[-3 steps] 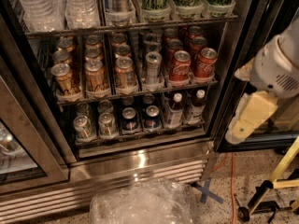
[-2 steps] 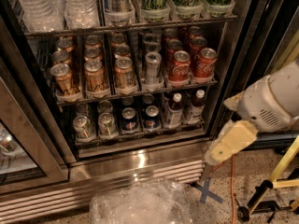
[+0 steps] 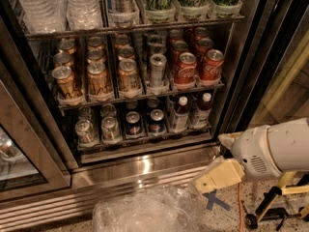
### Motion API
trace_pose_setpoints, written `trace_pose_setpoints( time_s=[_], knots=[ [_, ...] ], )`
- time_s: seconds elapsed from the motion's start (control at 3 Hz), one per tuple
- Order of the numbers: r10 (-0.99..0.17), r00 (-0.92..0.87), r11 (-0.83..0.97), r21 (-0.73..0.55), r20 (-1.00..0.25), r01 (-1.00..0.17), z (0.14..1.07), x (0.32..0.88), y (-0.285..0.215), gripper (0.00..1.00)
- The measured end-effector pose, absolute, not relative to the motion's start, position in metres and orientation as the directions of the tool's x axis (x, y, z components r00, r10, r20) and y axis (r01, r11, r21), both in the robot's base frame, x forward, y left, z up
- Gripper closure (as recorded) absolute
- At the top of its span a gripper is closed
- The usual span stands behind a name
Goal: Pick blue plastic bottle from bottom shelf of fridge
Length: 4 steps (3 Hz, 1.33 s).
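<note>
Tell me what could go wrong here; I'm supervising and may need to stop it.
1. The claw hangs low, outside the fridge by its steel sill, below the bottom shelf; rising, it might clip that sill.
2. The blue plastic bottle stands tight between a second white-capped bottle and a Pepsi can; either might topple.

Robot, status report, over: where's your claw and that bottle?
Gripper low, outside fridge, lower right. Blue plastic bottle upright on bottom shelf, right side, untouched. Pepsi cans beside it; plastic sheet on floor.
</note>
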<state>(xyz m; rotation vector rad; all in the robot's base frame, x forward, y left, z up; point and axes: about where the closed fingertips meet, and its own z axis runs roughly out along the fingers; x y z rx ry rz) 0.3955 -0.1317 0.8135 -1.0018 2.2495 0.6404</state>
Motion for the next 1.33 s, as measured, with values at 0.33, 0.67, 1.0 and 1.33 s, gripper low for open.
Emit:
trace_pose_setpoints(
  time_s=[0.33, 0.67, 1.0, 1.33],
  knots=[
    [-0.471, -0.531, 0.595, 0.191, -0.704, -0.781, 0.81, 0.399, -0.125, 0.0],
    [-0.374, -0.537, 0.582, 0.259, -0.756, -0.771, 0.777, 0.402, -0.097, 0.0],
    [-0.213, -0.53, 0.582, 0.329, -0.821, -0.744, 0.746, 0.411, -0.064, 0.0],
    [-0.074, -0.509, 0.621, 0.359, -0.858, -0.697, 0.733, 0.426, -0.048, 0.0]
  ],
)
